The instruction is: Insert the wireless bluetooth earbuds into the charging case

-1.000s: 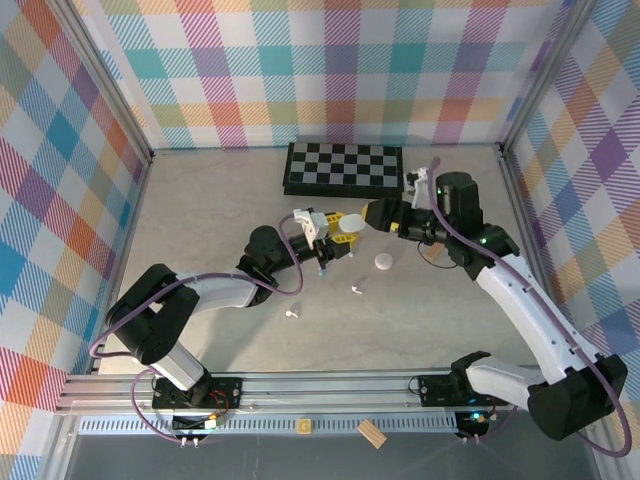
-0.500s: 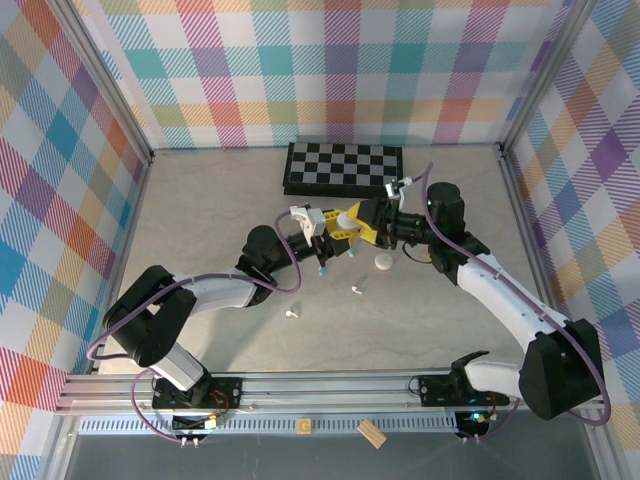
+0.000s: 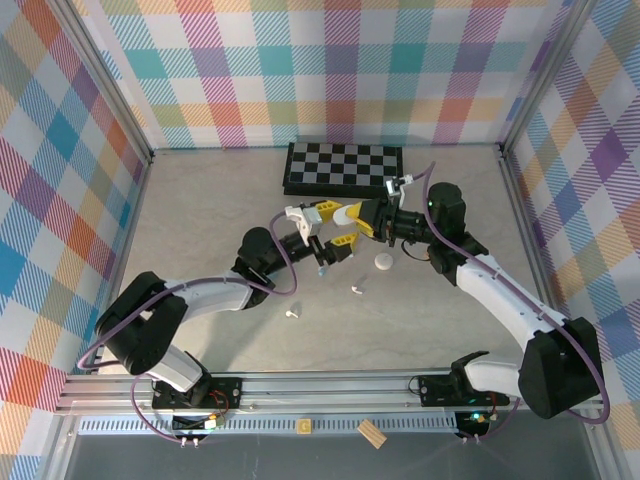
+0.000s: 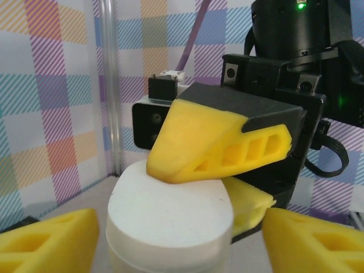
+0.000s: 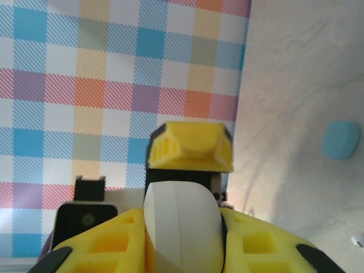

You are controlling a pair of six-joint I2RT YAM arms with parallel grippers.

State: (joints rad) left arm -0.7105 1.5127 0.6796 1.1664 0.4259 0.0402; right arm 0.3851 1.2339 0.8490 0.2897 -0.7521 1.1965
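A white charging case (image 3: 346, 212) hangs above the table's middle, and my right gripper (image 3: 356, 218) is shut on it. In the right wrist view the case (image 5: 182, 227) sits squeezed between my yellow fingers (image 5: 108, 244). My left gripper (image 3: 338, 226) is open around the same case, its fingers clear of it. In the left wrist view the case (image 4: 170, 216) stands between my left gripper's (image 4: 176, 250) spread fingers (image 4: 51, 242), with a right finger (image 4: 216, 142) pressed on top. Two white earbuds (image 3: 357, 289) (image 3: 292, 313) lie on the table below.
A second white case (image 3: 384, 262) rests on the table under the right arm. A light blue rounded piece (image 5: 340, 139) lies on the table. A chessboard (image 3: 345, 167) sits at the back. A wooden block (image 3: 372, 432) lies on the front rail.
My right gripper moved left and shut on the white case. My left gripper, which had held the case, opened and let it go.
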